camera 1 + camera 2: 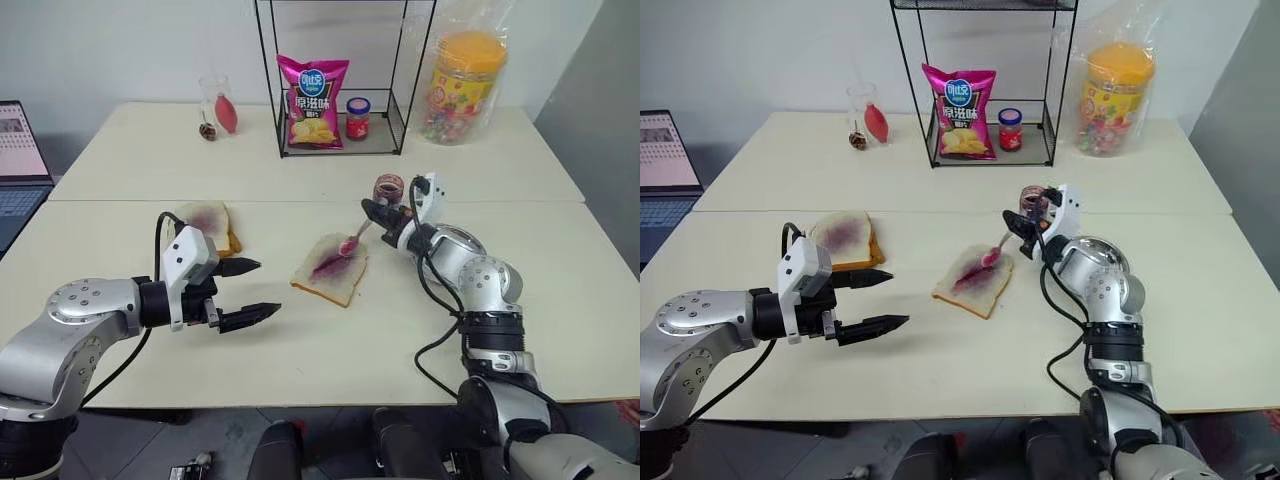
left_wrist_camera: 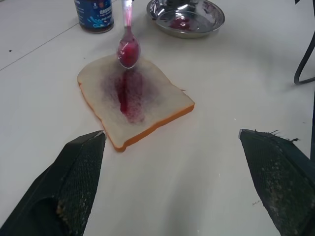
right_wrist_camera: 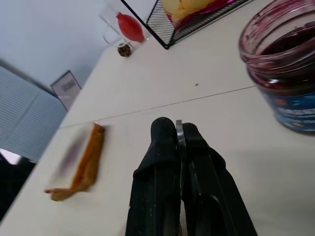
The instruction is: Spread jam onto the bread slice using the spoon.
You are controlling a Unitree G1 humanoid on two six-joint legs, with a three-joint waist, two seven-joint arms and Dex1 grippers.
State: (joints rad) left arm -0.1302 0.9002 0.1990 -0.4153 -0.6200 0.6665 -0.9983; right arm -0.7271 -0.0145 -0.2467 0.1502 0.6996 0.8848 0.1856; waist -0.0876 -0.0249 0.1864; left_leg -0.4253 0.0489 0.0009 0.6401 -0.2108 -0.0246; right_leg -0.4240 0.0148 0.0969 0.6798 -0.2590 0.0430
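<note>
Currently mid-spread, I'd say: right gripper (image 1: 376,215) is clamped tight on the handle of the spoon (image 1: 352,241), fingers pressed together with the metal between them in the right wrist view. Spoon bowl carries a blob of jam (image 2: 128,50) and sits at the far edge of the bread slice (image 1: 329,269); whether it touches the crumb or hangs just above it is hard to call from these angles. Slice lies flat on the table (image 1: 400,330), mid-table between the arms, with a purple streak down its centre and bare white toward the crusts. Jam jar (image 1: 388,187) is open, just behind the right gripper. Left gripper (image 1: 248,292) hangs near the slice's left side, fingers spread wide, nothing in them.

Next move calls for lowering the bowl onto the slice and dragging it across toward the uncovered margins. Light pressure only, since the slice isn't pinned and could slide.
</note>
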